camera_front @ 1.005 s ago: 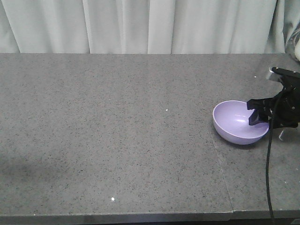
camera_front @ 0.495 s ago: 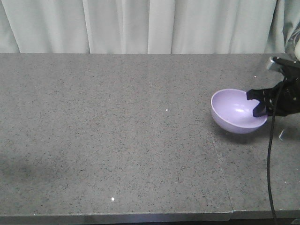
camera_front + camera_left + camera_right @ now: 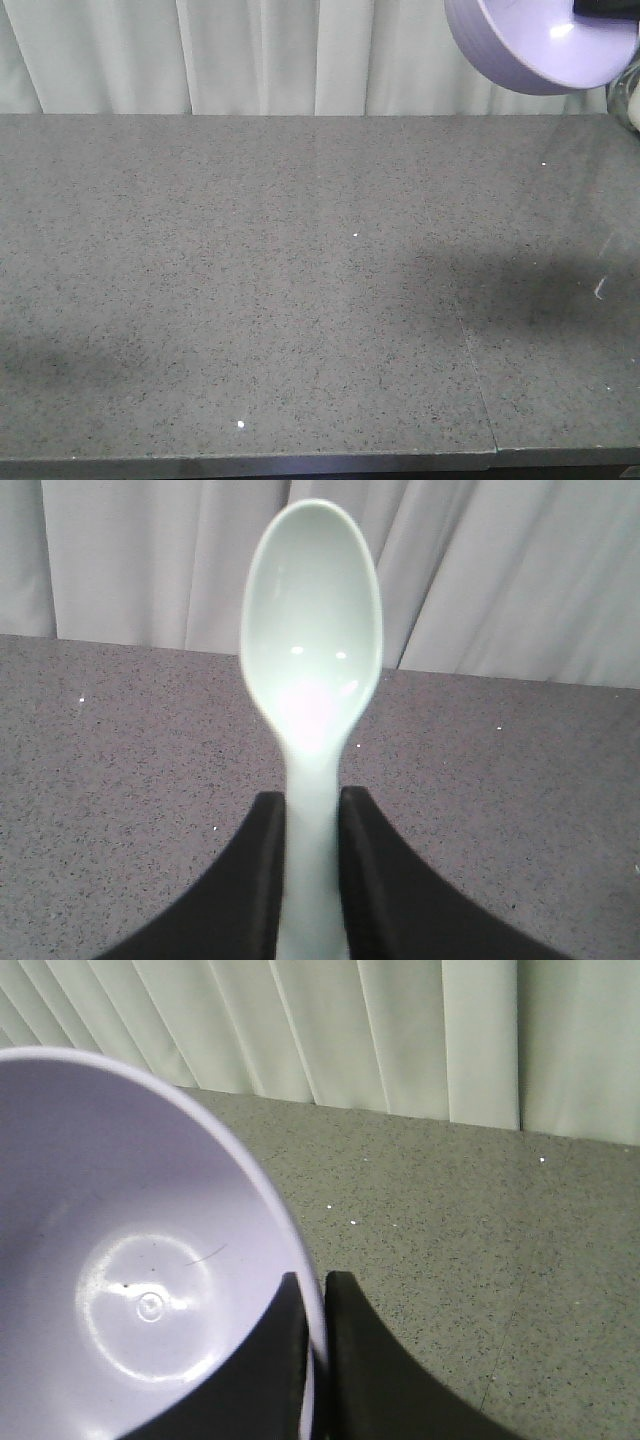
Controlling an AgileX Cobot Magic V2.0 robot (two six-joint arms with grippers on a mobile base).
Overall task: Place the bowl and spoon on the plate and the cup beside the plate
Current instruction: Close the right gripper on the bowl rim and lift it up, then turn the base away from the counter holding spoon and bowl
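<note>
While the right gripper (image 3: pixel 315 1288) has its jaws pinched on the rim of the bowl (image 3: pixel 140 1260), 1 jaw inside and 1 outside, the bowl hangs tilted, high above the right end of the worktop (image 3: pixel 250 280). Meanwhile the left gripper (image 3: pixel 312 810) has its jaws clamped narrow on the spoon (image 3: pixel 312 670) handle, scoop out front, up off the worktop too.

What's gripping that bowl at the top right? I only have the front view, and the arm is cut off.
Observer: The right gripper. Its fingers pinch the bowl at the rim, one inside and one outside.
Operator: And the left arm? I can't see it at all.
Observer: The left gripper holds the spoon by its handle, with the scoop's hollow facing the wrist camera.
</note>
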